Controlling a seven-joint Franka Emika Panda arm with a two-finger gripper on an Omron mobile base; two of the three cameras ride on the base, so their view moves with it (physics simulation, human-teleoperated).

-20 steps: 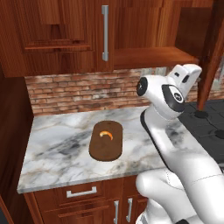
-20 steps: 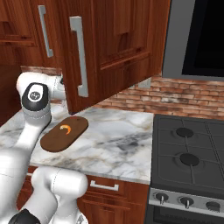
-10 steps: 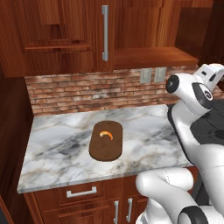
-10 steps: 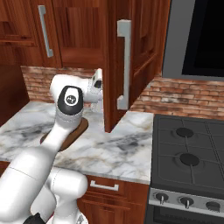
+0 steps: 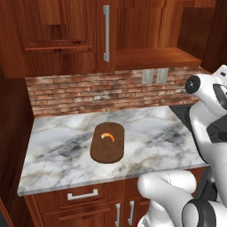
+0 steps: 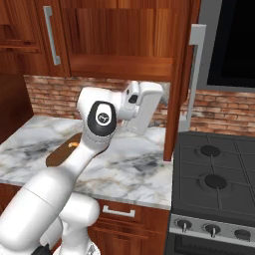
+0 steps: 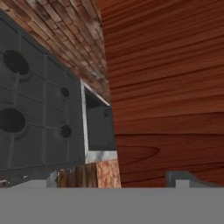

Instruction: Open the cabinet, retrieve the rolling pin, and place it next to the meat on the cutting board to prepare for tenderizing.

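Standing wide open beside the stove (image 6: 219,169), the cabinet (image 6: 124,37) door is hanging edge-on by the gripper (image 6: 162,102); its fingers are spread wide, holding nothing; the meat (image 5: 107,136) is lying on the cutting board (image 5: 106,146)

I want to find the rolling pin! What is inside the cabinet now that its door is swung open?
Inside the cabinet I see only a bare wooden back panel and a shelf at its bottom edge. No rolling pin shows there. The higher part is cut off by the picture's edge, so it might sit up there.

Raised arm, pincer (image 6: 167,94) wide apart
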